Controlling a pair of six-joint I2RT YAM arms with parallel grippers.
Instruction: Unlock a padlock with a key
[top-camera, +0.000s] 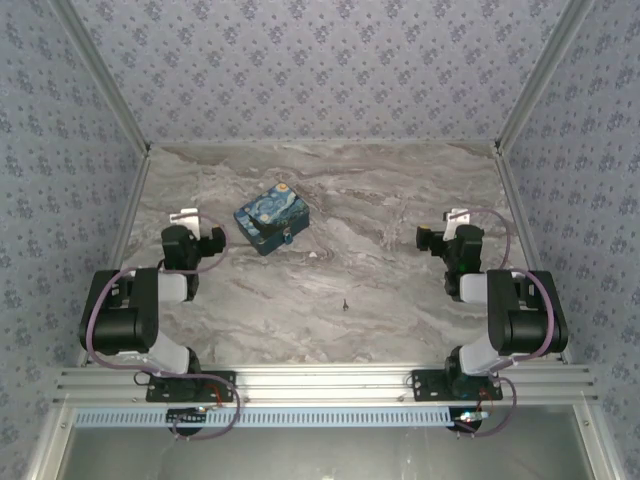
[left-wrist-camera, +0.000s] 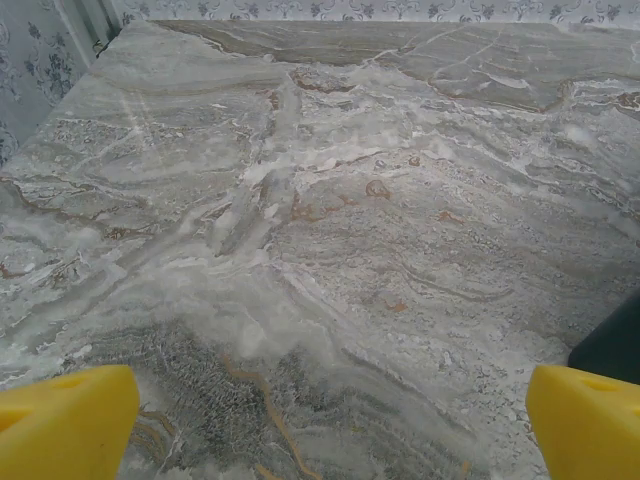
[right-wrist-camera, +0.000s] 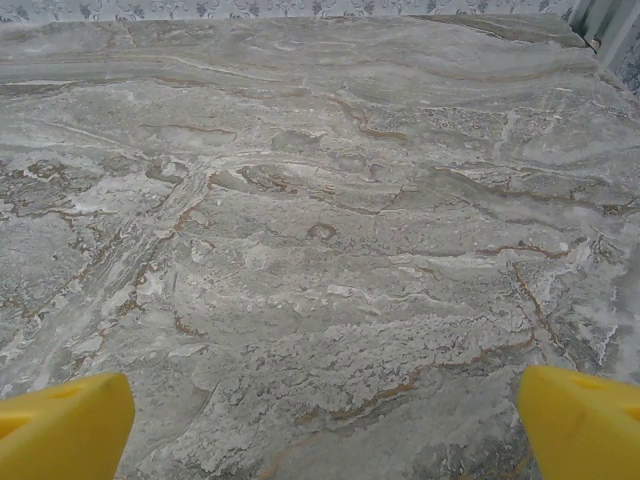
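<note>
Starting at the left of the overhead view, the left arm (top-camera: 125, 315) sits folded at the lower left of the frame, its wrist pointing up the picture. Its own camera settles what the overhead view is too coarse to tell: the left gripper (left-wrist-camera: 320, 430) is spread wide, one yellow fingertip (left-wrist-camera: 60, 420) in the lower left corner and the other in the lower right, with bare marble table (left-wrist-camera: 330, 230) between them. A dark shape (left-wrist-camera: 615, 345) cuts in at the right edge of that view, and what it is cannot be told.

Further right in the overhead view, a blue-and-yellow printed box (top-camera: 271, 218) lies left of centre, turned at an angle. The padlock (top-camera: 288, 238) is a tiny speck at the box's lower right edge, too small for detail. Below and right of it, near mid-frame, the key (top-camera: 345, 303) lies as a thin dark mark on the marble, well apart from both arms.

At the lower right, the right arm (top-camera: 520, 310) is folded likewise. Its wrist camera shows the right gripper (right-wrist-camera: 320, 425) spread wide too, with yellow tips in both bottom corners over bare marble.
</note>
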